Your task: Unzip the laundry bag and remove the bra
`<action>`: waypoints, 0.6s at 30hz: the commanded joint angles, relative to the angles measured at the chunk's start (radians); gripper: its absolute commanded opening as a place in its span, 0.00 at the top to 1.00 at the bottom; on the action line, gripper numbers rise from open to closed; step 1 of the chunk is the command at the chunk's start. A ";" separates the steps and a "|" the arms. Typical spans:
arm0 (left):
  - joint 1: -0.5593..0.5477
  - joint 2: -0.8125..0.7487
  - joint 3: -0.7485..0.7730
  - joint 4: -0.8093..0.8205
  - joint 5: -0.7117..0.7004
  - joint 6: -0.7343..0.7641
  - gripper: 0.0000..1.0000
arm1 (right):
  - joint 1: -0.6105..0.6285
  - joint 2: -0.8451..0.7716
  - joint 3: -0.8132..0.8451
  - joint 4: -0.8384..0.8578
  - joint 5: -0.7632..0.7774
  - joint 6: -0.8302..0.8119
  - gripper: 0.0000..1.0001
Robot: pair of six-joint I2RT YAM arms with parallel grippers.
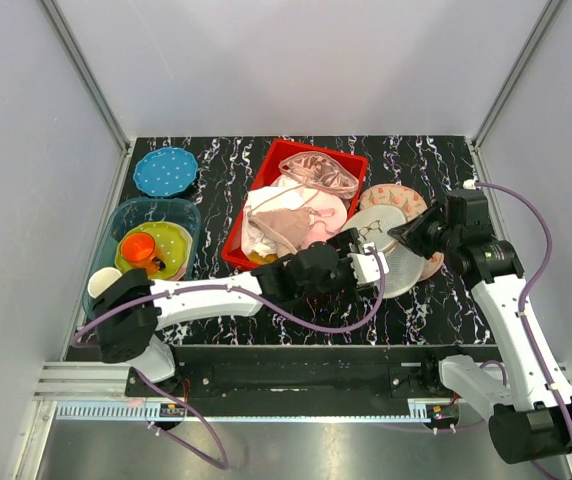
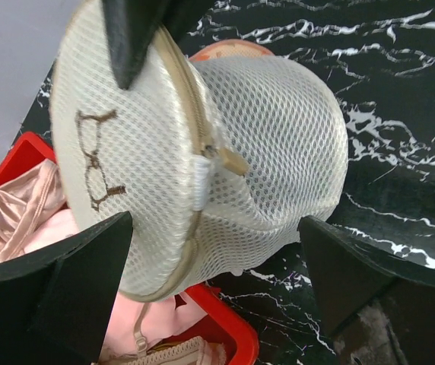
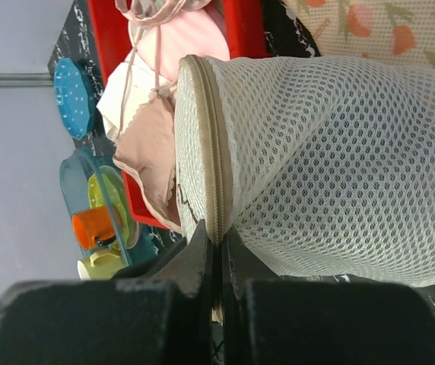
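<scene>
Cream laundry bag [image 2: 278,137], zip pull [image 2: 230,158] seen from left wrist only

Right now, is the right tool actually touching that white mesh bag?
Touching. In the right wrist view, the right tool is shut on the laundry bag at its zipped rim, the seam pinched between its fingers.
</scene>
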 commanded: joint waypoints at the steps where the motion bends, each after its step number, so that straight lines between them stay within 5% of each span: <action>1: -0.002 0.011 0.036 0.130 -0.044 0.029 0.01 | -0.012 -0.010 0.021 0.089 -0.072 0.024 1.00; 14: 0.002 0.022 0.052 0.161 -0.112 0.054 0.08 | -0.031 -0.036 0.006 0.084 -0.098 -0.002 1.00; 17: 0.008 0.035 0.058 0.163 -0.121 0.057 0.22 | -0.031 -0.042 0.005 0.081 -0.095 -0.005 1.00; 18: 0.007 0.037 0.059 0.161 -0.126 0.057 0.35 | -0.032 -0.043 0.003 0.083 -0.095 -0.007 1.00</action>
